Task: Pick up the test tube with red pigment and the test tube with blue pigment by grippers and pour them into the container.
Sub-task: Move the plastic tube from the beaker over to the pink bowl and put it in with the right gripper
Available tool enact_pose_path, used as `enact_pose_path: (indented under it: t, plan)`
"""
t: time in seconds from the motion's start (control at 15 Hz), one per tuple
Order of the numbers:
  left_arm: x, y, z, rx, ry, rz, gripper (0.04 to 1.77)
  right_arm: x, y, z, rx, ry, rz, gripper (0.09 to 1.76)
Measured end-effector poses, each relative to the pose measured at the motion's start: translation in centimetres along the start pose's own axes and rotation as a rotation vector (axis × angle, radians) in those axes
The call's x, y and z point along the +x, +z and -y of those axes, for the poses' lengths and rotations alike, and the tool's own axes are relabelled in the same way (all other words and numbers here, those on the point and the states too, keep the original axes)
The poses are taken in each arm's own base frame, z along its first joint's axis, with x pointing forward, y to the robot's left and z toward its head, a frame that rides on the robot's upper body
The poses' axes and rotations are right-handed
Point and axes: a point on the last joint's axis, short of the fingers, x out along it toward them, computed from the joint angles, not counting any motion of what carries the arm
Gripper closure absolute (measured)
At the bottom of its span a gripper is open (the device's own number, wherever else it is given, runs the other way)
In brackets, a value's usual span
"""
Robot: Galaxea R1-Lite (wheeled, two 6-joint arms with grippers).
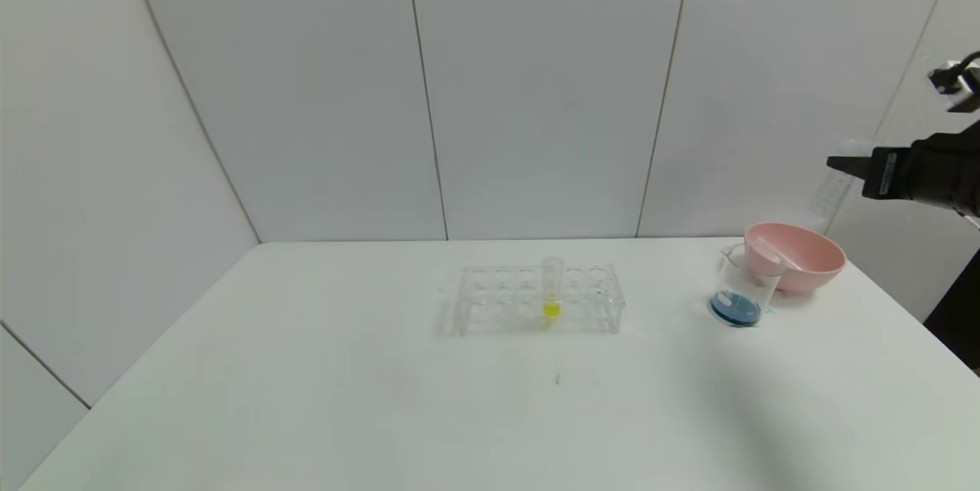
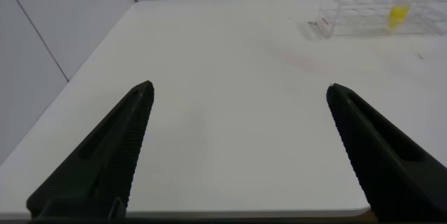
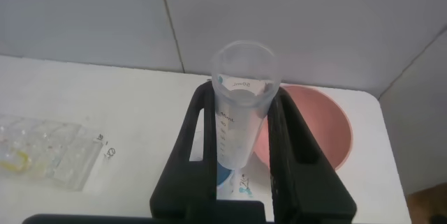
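My right gripper is high at the far right, above the pink bowl, shut on a clear graduated test tube. In the right wrist view the gripper clamps this tube between its fingers, and no coloured liquid shows in it. The container, a small glass beaker, stands beside the bowl with blue liquid at its bottom; it also shows in the right wrist view. No tube with red or blue liquid is in view. My left gripper is open and empty over the table's near left part.
A pink bowl stands at the back right with another clear tube lying in it. A clear tube rack at mid-table holds a yellow-liquid tube. The table's right edge is close to the bowl.
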Motion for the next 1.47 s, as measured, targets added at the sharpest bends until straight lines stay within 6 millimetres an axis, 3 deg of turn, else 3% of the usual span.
enact_pose_path:
  t: [0.2,0.47,0.6,0.93,1.07,1.47]
  plan:
    - [0.0,0.0,0.0,0.0,0.0,0.0,0.05,-1.5,-1.7,1.8,0.087,-0.115,0.031,1.36]
    - [0.0,0.0,0.0,0.0,0.0,0.0,0.05,-0.6,-2.7,3.4,0.047,-0.152,0.061,1.36]
    - [0.0,0.0,0.0,0.0,0.0,0.0,0.05,1.2,-3.3,4.1,0.013,-0.154,0.064,1.36]
    - [0.0,0.0,0.0,0.0,0.0,0.0,0.05,8.3,-4.1,6.3,-0.02,-0.197,0.107,1.36]
    - [0.0,0.0,0.0,0.0,0.0,0.0,0.05,10.4,-5.3,6.9,-0.011,-0.199,0.078,1.36]
    - [0.0,0.0,0.0,0.0,0.0,0.0,0.05,12.4,-8.0,7.7,0.013,-0.21,0.021,1.36]
